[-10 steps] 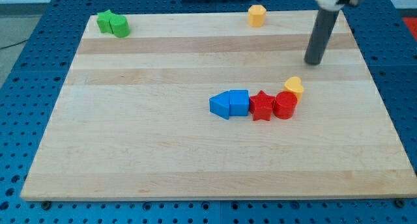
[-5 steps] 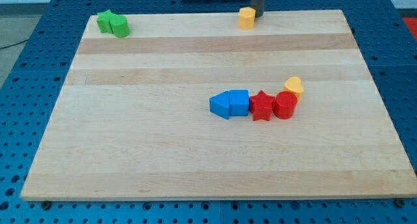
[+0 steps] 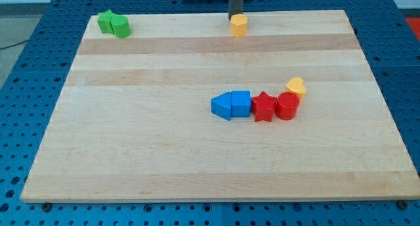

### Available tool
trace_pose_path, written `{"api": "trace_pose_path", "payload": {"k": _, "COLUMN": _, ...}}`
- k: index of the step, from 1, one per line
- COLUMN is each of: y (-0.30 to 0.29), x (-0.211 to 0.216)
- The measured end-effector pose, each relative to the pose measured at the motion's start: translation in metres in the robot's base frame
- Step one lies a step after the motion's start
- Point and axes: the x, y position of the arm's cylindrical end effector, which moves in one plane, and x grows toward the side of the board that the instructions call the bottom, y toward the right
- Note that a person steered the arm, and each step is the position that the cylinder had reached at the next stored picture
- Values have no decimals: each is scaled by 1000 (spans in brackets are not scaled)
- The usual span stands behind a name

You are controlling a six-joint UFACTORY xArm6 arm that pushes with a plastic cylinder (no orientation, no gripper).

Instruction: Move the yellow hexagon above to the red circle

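The yellow hexagon lies near the board's top edge, a little right of centre. My tip touches its upper left side, right behind it at the view's top. The red circle stands right of centre, well below and to the right of the hexagon. A second yellow block, rounded in shape, touches the red circle's upper right.
A red star touches the red circle's left side, then two blue blocks continue the row leftward. Two green blocks sit at the wooden board's top left corner. Blue pegboard surrounds the board.
My tip swung from the right side of the board to the top edge and moved leftward. The yellow hexagon slid left and slightly down along the top edge.
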Motion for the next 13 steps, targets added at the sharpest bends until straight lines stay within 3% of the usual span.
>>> {"api": "trace_pose_path", "payload": {"k": 3, "y": -4, "x": 76}}
{"api": "trace_pose_path", "payload": {"k": 6, "y": -85, "x": 74}}
{"api": "trace_pose_path", "payload": {"k": 8, "y": -51, "x": 103}}
{"api": "trace_pose_path", "payload": {"k": 13, "y": -44, "x": 95}}
